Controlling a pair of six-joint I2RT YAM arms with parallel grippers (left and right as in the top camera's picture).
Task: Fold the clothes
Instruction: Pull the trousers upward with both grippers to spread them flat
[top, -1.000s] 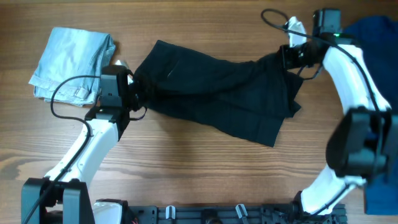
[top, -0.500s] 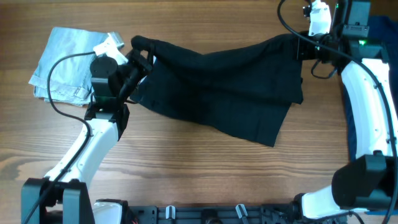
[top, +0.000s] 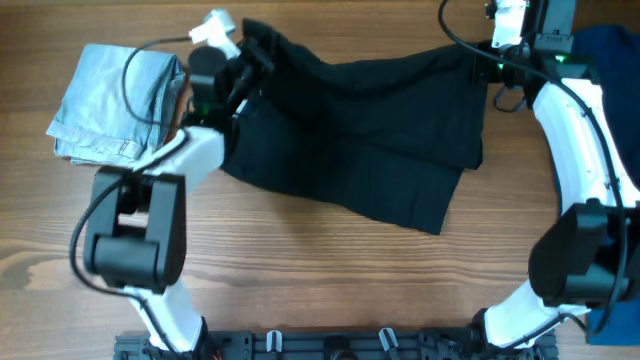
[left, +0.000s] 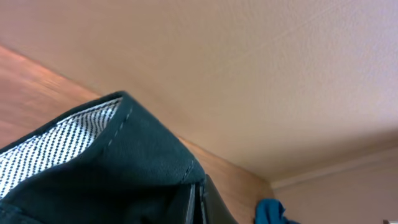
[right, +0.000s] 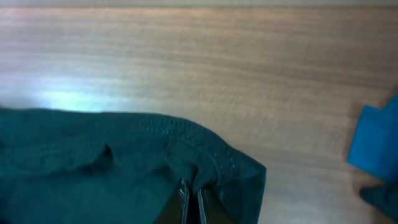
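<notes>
Cloth of the black shorts (top: 370, 130) is pinched in both claws. The left gripper (top: 252, 52) is clamped on a corner at eleven o'clock, the right gripper (top: 482, 65) on the opposite corner at one o'clock. The shorts stretch between them, their lower part draped on the table (top: 300, 270) toward five o'clock. The pale denim piece (top: 105, 100) lies folded at ten o'clock, and the royal-blue garment (top: 600, 50) at two.

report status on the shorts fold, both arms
Left fingers shut on black shorts, far left corner. Right fingers shut on far right corner. Far edge stretched between them. Denim piece and blue garment off to the sides, not in the way.
</notes>
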